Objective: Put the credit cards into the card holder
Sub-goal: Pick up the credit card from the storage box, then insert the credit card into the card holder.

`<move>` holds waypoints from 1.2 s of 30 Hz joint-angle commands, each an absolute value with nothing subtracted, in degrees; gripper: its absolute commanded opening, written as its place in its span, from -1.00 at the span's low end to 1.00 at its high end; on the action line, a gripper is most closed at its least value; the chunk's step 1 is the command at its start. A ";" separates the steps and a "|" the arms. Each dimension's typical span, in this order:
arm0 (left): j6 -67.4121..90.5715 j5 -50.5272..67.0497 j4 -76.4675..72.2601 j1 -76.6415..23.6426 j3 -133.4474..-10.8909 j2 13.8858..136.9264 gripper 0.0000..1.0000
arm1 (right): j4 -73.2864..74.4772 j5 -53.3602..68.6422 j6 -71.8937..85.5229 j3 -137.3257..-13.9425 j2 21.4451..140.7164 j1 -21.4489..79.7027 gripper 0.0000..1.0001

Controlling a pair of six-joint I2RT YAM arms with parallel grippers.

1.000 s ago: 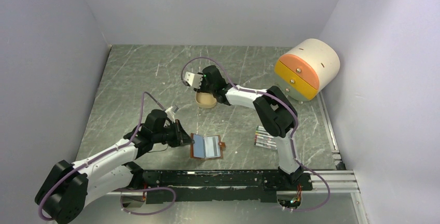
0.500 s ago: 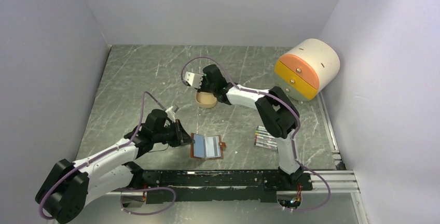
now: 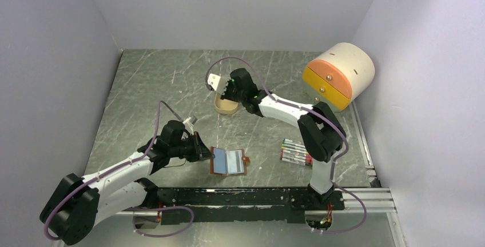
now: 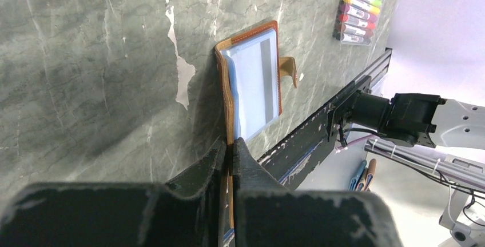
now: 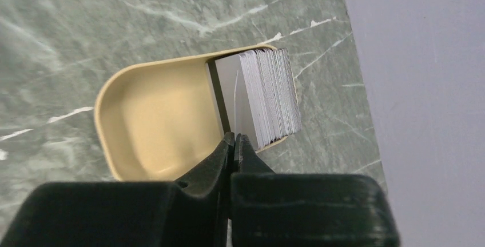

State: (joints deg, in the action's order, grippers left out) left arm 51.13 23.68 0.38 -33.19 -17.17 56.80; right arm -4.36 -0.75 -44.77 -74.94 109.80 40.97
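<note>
The brown card holder (image 3: 235, 162) lies open on the table near the front edge, with a pale, grey-striped card (image 3: 219, 159) in its right half. My left gripper (image 3: 208, 154) is shut on the holder's left leather edge (image 4: 230, 115); the light card (image 4: 254, 84) shows in its slot just beyond. A stack of grey-white credit cards (image 5: 274, 92) stands on edge in a tan tray (image 5: 154, 115) at mid-table. My right gripper (image 5: 233, 138) hangs over the tray (image 3: 227, 107), shut, its tips pinched on the near edge of the stack's front card (image 5: 224, 90).
A pack of coloured pens (image 3: 294, 151) lies right of the card holder, seen also as pens (image 4: 359, 7) in the left wrist view. A cream cylinder with orange drawers (image 3: 337, 75) stands at the back right. A black rail (image 3: 251, 196) runs along the front edge.
My right gripper has closed at the card stack and its arm has shifted slightly right; the tray has turned a little. The left gripper keeps its hold on the card holder.
</note>
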 commanded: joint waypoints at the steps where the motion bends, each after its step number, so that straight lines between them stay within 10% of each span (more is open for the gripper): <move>1: 50.32 22.78 0.46 -33.22 -18.46 57.37 -0.82 | -3.55 3.98 -39.09 -72.53 103.37 40.80 -1.00; 11: 50.20 16.61 2.01 -33.05 -20.21 59.22 -0.82 | 9.96 14.62 -17.99 -76.15 97.05 40.55 -1.00; 36: 50.94 17.70 -3.70 -31.73 -18.23 64.54 -0.70 | -11.48 26.76 41.42 -37.47 76.76 41.61 -1.00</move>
